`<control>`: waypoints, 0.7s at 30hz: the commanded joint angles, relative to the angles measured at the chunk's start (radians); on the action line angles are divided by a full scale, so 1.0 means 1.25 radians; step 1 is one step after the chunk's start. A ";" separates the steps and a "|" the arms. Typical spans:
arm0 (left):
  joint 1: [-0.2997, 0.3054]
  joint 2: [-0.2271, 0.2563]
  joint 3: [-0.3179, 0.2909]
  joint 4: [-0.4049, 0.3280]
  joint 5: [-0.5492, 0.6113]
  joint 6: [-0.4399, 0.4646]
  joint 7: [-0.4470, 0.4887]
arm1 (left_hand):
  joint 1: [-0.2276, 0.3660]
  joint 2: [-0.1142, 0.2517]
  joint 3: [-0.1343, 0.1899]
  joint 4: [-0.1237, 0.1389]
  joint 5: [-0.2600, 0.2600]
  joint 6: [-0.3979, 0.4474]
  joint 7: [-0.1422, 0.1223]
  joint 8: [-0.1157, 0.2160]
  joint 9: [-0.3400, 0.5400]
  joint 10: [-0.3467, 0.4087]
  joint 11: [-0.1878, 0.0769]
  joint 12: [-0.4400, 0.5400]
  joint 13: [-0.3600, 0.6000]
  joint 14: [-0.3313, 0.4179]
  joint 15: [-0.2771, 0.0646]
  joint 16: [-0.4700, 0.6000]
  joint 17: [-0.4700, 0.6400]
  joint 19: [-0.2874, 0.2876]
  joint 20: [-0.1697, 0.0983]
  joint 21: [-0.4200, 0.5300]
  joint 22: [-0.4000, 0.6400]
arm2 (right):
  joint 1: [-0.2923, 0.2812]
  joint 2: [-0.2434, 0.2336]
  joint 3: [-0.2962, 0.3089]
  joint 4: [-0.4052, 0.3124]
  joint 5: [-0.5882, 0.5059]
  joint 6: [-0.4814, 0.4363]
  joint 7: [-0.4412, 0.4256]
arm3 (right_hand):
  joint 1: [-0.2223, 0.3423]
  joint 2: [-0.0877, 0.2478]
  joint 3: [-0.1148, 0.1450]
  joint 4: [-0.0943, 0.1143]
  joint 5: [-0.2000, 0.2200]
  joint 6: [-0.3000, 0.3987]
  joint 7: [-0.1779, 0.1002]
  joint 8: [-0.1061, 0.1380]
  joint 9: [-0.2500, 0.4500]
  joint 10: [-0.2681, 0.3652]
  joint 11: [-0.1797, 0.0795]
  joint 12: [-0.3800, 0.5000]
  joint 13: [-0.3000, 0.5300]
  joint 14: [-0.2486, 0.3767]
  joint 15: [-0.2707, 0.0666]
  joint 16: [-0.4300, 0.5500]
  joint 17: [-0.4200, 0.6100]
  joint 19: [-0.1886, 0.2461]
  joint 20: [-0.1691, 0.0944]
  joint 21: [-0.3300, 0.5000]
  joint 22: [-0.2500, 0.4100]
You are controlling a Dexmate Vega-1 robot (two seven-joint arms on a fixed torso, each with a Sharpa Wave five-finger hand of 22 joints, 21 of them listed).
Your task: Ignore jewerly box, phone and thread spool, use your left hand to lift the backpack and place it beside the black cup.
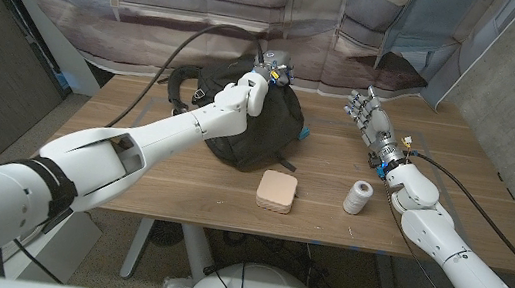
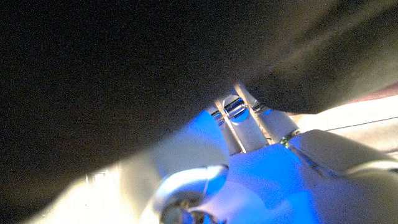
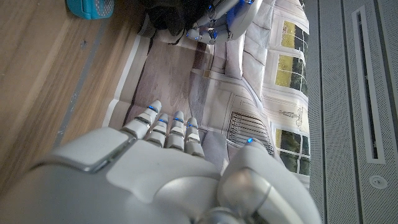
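Observation:
The black backpack point(image 1: 252, 128) stands on the wooden table point(image 1: 180, 189) at the back middle. My left hand point(image 1: 264, 82) is on its top, fingers curled into the upper part where the handle is. In the left wrist view, dark backpack fabric point(image 2: 124, 74) presses close over the fingers point(image 2: 249, 127). My right hand point(image 1: 370, 121) is held level above the table to the right of the backpack, fingers point(image 3: 168, 132) straight and apart, holding nothing. The right wrist view catches the backpack point(image 3: 171, 15) and my left hand point(image 3: 225, 14) at its far end. I see no black cup.
A tan jewelry box point(image 1: 277, 191) lies in front of the backpack. A white thread spool point(image 1: 359, 197) stands near my right forearm. A teal phone point(image 1: 304, 130) point(image 3: 90, 7) lies against the backpack's right side. A printed backdrop hangs behind the table.

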 commanded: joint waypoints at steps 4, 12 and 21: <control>0.005 0.007 -0.002 -0.006 -0.021 -0.001 -0.001 | -0.008 0.003 0.008 0.002 0.005 0.004 0.000 -0.003 0.001 0.017 -0.012 0.004 0.003 -0.012 0.000 -0.012 -0.001 -0.008 -0.041 -0.005 0.001 | 0.002 -0.003 -0.002 0.002 0.000 -0.009 0.002 | 0.007 0.006 -0.006 0.003 -0.001 0.004 0.000 -0.002 0.003 0.009 0.001 -0.001 0.003 0.007 0.000 -0.003 0.002 0.007 0.000 0.000 0.005; 0.008 0.024 -0.011 -0.030 -0.032 0.002 -0.020 | -0.054 -0.004 0.020 0.023 0.001 -0.070 -0.011 -0.034 0.004 -0.051 -0.014 -0.019 -0.017 -0.086 0.006 -0.067 -0.029 -0.054 -0.012 -0.032 -0.001 | 0.003 -0.004 -0.003 -0.002 -0.001 -0.014 0.000 | 0.007 0.006 -0.006 0.003 -0.001 0.004 0.000 -0.002 0.003 0.009 -0.001 -0.001 0.003 0.007 0.000 -0.003 0.002 0.006 0.000 0.000 0.005; 0.000 0.026 -0.004 -0.026 -0.026 0.010 -0.036 | -0.112 -0.029 0.026 0.043 0.005 -0.184 -0.037 -0.077 0.011 -0.205 -0.013 -0.025 -0.073 -0.266 0.023 -0.091 -0.136 -0.135 0.047 -0.095 -0.003 | 0.008 -0.001 -0.006 0.004 -0.003 -0.015 0.002 | 0.007 0.006 -0.007 0.003 -0.002 0.004 -0.001 -0.002 0.003 0.009 0.001 -0.001 0.004 0.006 0.000 -0.003 0.002 0.006 0.001 0.000 0.005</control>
